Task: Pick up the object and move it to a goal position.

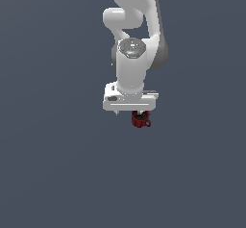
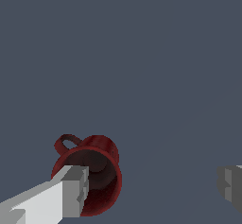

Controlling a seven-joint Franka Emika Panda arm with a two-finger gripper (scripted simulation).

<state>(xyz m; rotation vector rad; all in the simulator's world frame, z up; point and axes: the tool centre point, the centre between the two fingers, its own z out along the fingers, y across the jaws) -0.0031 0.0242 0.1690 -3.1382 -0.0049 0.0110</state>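
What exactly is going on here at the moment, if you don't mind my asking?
A white Franka arm is working on a small dark red mug on a plain grey surface. The gripper is open and low over the mug. In the wrist view, one finger sits across the mug's mouth while the other is well off to the side, so the mug is not gripped yet.

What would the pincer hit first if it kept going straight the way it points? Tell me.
Probably the dark red mug: in the wrist view one finger already overlaps its open mouth. The pincer is open, its centre line aimed at bare grey surface beside the mug. Depth is unclear.
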